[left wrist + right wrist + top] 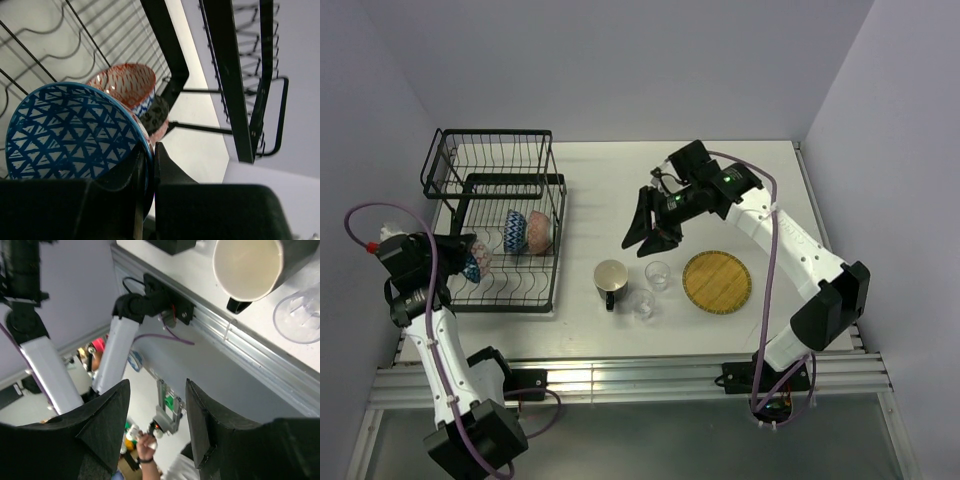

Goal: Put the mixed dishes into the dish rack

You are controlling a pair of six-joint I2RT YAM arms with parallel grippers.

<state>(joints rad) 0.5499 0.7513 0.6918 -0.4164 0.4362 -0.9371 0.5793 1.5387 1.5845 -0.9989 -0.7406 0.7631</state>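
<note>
At the near left corner of the dish rack, my left claw is clamped on the blue bowl; my right claw hangs apart, empty, over the middle of the tabletop.

The white table carries the black wire dish rack, a dark mug, two clear glasses and a yellow plate.

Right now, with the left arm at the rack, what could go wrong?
1. The left gripper pinches the blue bowl by its rim only; it could slip or tilt.
2. The orange-red bowl stands close behind it in the rack; pushing on could knock it.
</note>
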